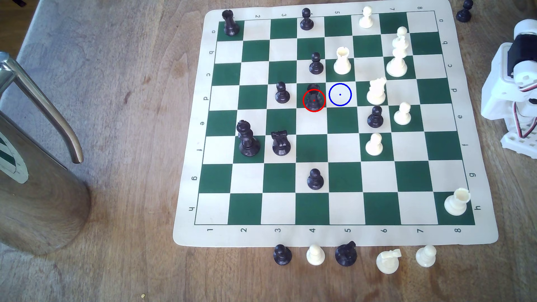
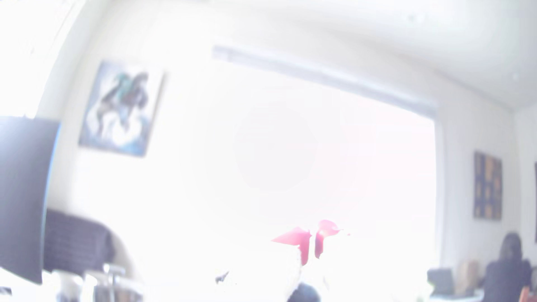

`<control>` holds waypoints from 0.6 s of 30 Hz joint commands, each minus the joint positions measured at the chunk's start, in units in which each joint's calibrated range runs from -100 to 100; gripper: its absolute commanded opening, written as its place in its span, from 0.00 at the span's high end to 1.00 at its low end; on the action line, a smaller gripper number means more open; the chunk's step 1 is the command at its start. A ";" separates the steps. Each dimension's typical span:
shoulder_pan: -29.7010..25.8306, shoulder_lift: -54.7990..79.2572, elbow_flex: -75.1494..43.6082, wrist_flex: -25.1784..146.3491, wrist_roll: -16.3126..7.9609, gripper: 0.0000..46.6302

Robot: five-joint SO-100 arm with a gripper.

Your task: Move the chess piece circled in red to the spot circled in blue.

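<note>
In the exterior view the chess piece [image 1: 313, 97], a black rook inside a red ring, stands upright on a green square in row d, column 4. The spot [image 1: 340, 94], a cream square with a blue ring and centre dot, lies directly beside it toward the exterior view's right and holds no piece. The white arm base [image 1: 511, 93] sits folded off the board's right edge, far from the rook. In the washed-out wrist view my gripper [image 2: 312, 246] shows two red fingertips [image 2: 303, 244] almost together, with nothing between them, aimed at a bright room rather than the board.
Close around the rook stand a black pawn [image 1: 282, 93], another black pawn [image 1: 316, 64], a white rook [image 1: 342, 61] just behind the spot, and a white knight [image 1: 376, 91] beyond it. A metal jug [image 1: 35, 174] stands at the left. Several captured pieces line the board's near edge.
</note>
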 commanded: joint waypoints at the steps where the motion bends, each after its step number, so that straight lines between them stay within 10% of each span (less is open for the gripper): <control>1: -3.78 0.06 -10.60 21.09 0.49 1.00; 18: -3.86 18.31 -28.92 68.02 -7.77 0.98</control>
